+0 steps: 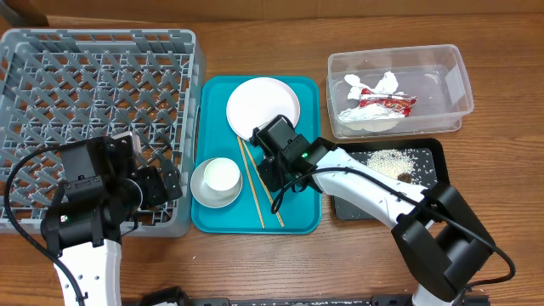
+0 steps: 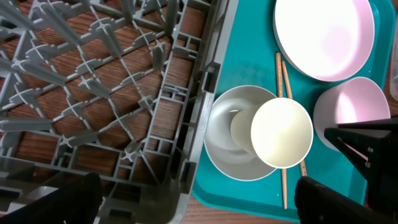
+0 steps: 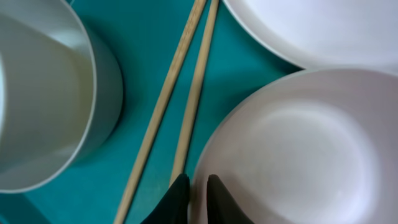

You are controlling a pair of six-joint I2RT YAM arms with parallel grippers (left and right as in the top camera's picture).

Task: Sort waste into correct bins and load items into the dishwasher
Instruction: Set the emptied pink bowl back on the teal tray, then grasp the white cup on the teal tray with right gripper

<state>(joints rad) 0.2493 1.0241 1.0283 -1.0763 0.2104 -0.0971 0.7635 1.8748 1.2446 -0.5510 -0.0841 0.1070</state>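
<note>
Teal serving tray (image 1: pixel 297 217) sits mid-counter (image 1: pixel 255 42) and pretty much all the dishes are on it. The large white plate (image 1: pixel 263 106) is at its far edge. The grey bowl (image 2: pixel 224 130) is at the near left corner with the small white cup (image 2: pixel 281 132) standing inside it. The two wooden chopsticks (image 3: pixel 161 106) lie side by side between the bowl and the small white dish (image 3: pixel 298 149). Right tool (image 3: pixel 196 199) is down on that dish, fingers almost together with the rim between them and starting to open, so it's letting go of the dish's edge; can't tell if the dish is off the tray. Left tool (image 1: pixel 166 183) is wide open, holding nothing, hovering over the near right corner of the grey dish rack (image 1: pixel 85 85), which fills the counter's left side just beside the tray. Over at the far right corner, the clear tub (image 1: pixel 450 76) has the red-and-white wrapper (image 1: pixel 389 104) and crumpled napkin (image 1: pixel 387 82) in it. Black tray (image 1: pixel 429 153) sits just in front of it, with rice grains (image 1: pixel 389 159) and a small brown lump (image 1: pixel 405 177) on it.
</note>
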